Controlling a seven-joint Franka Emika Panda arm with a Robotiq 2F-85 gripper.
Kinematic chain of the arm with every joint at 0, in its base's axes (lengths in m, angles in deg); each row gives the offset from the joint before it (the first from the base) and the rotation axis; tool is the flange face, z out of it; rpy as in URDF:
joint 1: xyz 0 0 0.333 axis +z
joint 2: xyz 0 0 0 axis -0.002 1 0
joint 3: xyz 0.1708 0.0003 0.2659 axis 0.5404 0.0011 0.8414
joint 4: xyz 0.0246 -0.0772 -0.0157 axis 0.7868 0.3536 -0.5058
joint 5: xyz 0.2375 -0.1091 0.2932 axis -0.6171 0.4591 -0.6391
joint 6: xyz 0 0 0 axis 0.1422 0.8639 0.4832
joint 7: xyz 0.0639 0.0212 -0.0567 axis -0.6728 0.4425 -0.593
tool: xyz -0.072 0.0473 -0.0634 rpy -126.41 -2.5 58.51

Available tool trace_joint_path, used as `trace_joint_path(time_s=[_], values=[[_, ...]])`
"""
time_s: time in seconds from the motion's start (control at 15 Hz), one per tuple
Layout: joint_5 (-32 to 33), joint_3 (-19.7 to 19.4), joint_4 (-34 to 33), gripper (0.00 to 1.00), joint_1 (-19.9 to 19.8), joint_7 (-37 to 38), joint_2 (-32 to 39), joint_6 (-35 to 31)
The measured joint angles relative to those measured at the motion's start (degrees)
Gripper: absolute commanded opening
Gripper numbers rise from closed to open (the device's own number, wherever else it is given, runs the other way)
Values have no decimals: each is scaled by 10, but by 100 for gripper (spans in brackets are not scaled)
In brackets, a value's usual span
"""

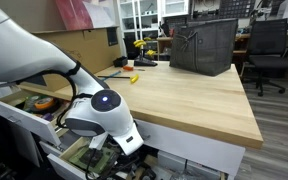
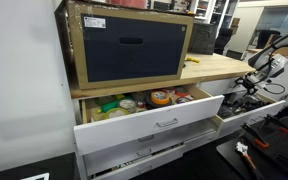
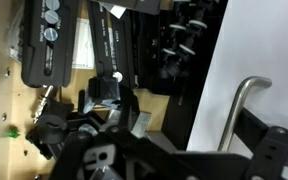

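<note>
The jaws can be made out against the dark clutter; the gripper (image 3: 92,108) is fully open and has hold of nothing. It hangs by the closed top drawer's handle, above the open lower drawer (image 3: 2,100). The black tool case (image 3: 44,45) lies nearest, along the drawer's far edge, with a socket rack (image 3: 179,45) beside it. The top drawer's white front carries a metal handle (image 3: 239,112) at the near side. Above, the workbench (image 1: 184,95) holds a dark crate (image 1: 204,45) near its far corner. By my reading the lower drawer is out and the reach is made; nothing looks lifted yet
</note>
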Motion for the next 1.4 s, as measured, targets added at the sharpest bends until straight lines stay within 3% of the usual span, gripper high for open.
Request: trace_joint_path(time_s=[0.33,0.67,1.4], values=[[-31,-85,-13,100,89,45,-21,48],[-75,-128,-8,100,139,54,-30,49],[-123,-148,-6,100,161,40,-33,52]])
